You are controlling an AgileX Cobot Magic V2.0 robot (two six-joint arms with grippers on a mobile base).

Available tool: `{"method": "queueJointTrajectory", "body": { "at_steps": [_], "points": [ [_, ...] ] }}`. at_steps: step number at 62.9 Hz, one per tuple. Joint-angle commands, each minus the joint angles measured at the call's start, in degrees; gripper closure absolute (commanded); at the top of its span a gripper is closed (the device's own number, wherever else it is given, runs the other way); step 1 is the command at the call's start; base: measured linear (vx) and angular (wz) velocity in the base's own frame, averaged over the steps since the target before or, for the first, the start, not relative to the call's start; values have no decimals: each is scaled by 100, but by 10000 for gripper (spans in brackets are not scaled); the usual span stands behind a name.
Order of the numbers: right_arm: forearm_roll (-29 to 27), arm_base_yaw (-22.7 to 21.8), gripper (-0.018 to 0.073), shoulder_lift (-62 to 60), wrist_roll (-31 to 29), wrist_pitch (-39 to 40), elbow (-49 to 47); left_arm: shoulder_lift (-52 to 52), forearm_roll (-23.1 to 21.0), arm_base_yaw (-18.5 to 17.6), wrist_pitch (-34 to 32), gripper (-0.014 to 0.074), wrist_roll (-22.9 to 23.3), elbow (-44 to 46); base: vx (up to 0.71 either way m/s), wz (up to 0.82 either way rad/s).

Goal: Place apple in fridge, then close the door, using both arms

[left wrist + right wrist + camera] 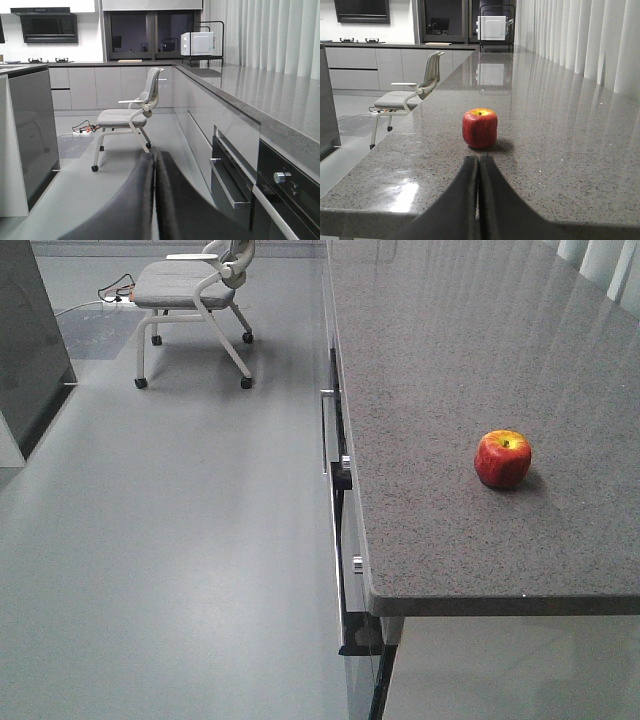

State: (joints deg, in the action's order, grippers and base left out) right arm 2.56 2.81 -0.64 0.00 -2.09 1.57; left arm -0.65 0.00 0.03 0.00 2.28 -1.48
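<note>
- Grey floor [180, 540] lies below the left hand [154, 156], whose fingers are pressed together on nothing; a chair [127, 117] stands ahead of it.
- Right hand [478, 159] hangs over the near edge of the tabletop [450, 340], its fingers likewise pressed together and empty.
- Apple [480, 128] stands upright on the tabletop straight ahead of that hand, near the same edge and apart from it.
- Step in hand, as I judge it: the reach for the pick; nothing is grasped yet.
- Next, the right hand must spread wide, advance, and close around the apple.
</note>
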Motion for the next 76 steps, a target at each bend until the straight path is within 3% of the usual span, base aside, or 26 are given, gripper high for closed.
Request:
{"method": "queueJointTrajectory", "body": {
  "at_steps": [1,33,48,63,76],
  "points": [
    [16,7,563,-93,0,426,78,-77,0,15,-441,603,68,-121,0,0],
    [24,7,563,-93,0,553,-45,-77,0,15,-441,603,68,-121,0,0],
    [24,7,563,380,0,-183,-1355,-77,0,15,-441,603,68,-121,0,0],
    [24,7,563,1979,0,-1620,-3013,-77,0,15,-441,603,68,-121,0,0],
    [3,7,563,3262,0,-2086,-3781,-77,0,15,-441,603,68,-121,0,0]
  ]
}}
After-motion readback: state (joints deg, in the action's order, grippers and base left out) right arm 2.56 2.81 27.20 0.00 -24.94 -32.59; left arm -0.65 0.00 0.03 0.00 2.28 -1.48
